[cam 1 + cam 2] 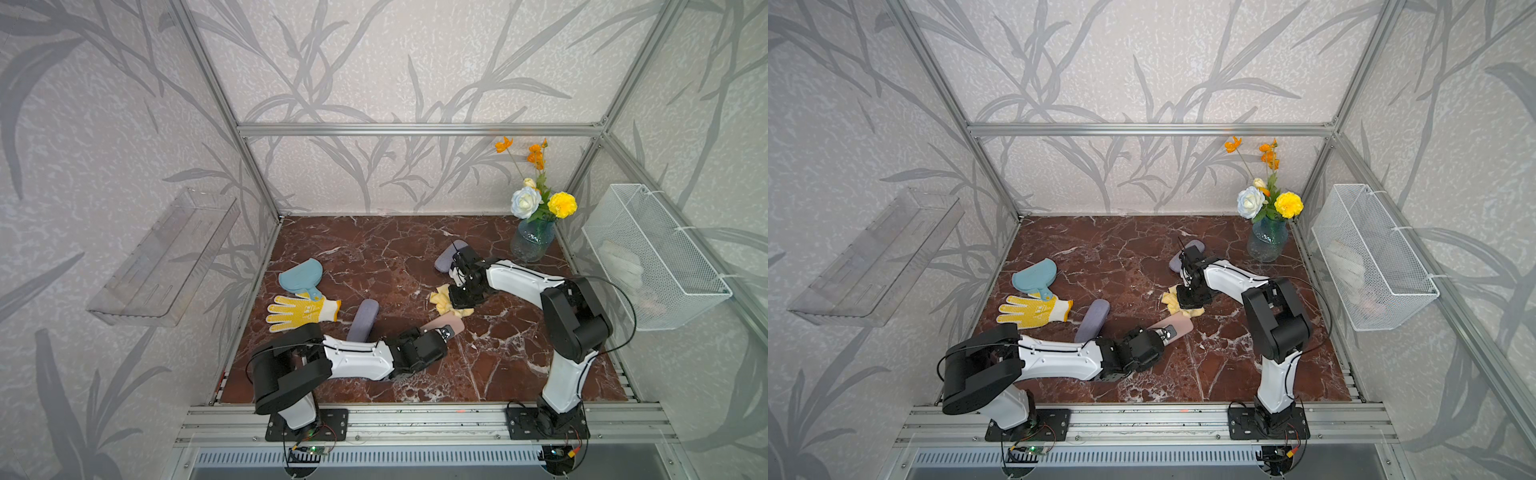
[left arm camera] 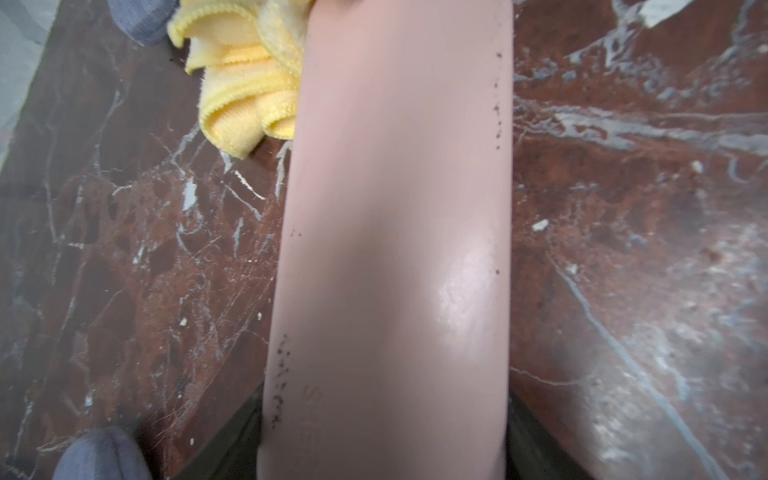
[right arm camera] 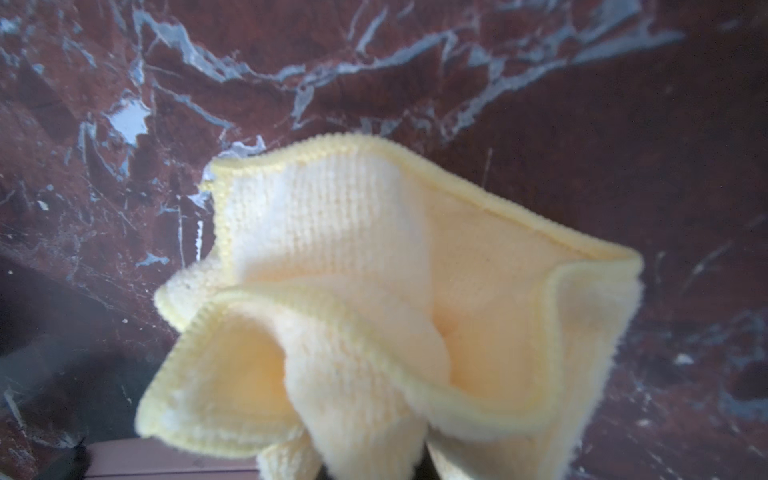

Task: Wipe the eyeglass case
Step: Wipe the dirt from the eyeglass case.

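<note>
A pink eyeglass case (image 1: 448, 325) (image 1: 1177, 325) lies low over the marble table, with my left gripper (image 1: 437, 332) (image 1: 1160, 334) shut on its near end. In the left wrist view the case (image 2: 390, 249) fills the middle, dark specks run along both its long edges, and the gripper (image 2: 384, 451) has a dark finger on each side. My right gripper (image 1: 459, 299) (image 1: 1187, 300) points down, shut on a bunched yellow cloth (image 1: 444, 301) (image 1: 1173, 302) (image 3: 374, 311) just beyond the case's far end. I cannot tell whether cloth and case touch. The cloth (image 2: 245, 83) hides the right fingers.
Two grey-purple cases lie on the table, one (image 1: 363, 320) beside my left arm and one (image 1: 446, 255) behind my right wrist. A blue dustpan (image 1: 301, 274) and a yellow glove (image 1: 299, 311) lie left. A flower vase (image 1: 532, 241) stands back right, near a wire basket (image 1: 652, 257).
</note>
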Controlling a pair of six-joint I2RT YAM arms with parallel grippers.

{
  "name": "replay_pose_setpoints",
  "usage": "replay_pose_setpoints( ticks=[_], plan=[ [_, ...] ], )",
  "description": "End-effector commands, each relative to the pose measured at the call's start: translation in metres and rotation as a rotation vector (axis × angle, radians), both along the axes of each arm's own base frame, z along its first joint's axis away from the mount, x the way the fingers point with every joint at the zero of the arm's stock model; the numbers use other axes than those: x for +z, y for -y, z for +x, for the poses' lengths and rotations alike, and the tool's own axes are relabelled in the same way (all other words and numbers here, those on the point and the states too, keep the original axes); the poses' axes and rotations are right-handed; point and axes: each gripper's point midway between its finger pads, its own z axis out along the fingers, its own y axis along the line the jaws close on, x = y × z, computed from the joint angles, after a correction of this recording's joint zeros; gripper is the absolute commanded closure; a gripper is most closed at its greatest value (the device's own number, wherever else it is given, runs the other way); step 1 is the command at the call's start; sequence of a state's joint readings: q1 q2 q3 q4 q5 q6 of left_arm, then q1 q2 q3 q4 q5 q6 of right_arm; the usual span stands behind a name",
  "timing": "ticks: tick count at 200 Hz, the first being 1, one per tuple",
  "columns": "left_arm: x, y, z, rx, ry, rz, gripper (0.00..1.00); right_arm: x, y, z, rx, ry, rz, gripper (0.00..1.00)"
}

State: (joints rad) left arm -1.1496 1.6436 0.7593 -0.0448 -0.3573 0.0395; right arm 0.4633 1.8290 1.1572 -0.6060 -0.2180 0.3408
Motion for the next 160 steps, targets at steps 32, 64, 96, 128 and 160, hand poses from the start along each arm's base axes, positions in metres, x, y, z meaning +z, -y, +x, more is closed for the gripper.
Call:
replay_pose_setpoints(
  ticks=[32, 64, 96, 128, 160],
  plan=[
    [-0.028, -0.028, 0.017, 0.189, -0.169, -0.036, 1.0, -0.016, 0.002, -0.106, -0.024, -0.329, 0.068, 1.0],
    [-0.031, -0.03, 0.017, 0.206, -0.217, -0.054, 1.0, -0.005, 0.004, -0.115, -0.062, -0.326, 0.105, 1.0],
    [-0.034, -0.029, 0.018, 0.205, -0.239, -0.051, 1.0, 0.002, 0.003, -0.126, -0.105, -0.341, 0.151, 1.0],
    [-0.037, -0.03, 0.018, 0.215, -0.277, -0.065, 1.0, 0.012, -0.006, -0.137, -0.13, -0.384, 0.234, 1.0],
    [-0.037, -0.029, 0.017, 0.212, -0.32, -0.089, 1.0, 0.039, -0.018, -0.146, -0.119, -0.39, 0.313, 1.0]
  ],
)
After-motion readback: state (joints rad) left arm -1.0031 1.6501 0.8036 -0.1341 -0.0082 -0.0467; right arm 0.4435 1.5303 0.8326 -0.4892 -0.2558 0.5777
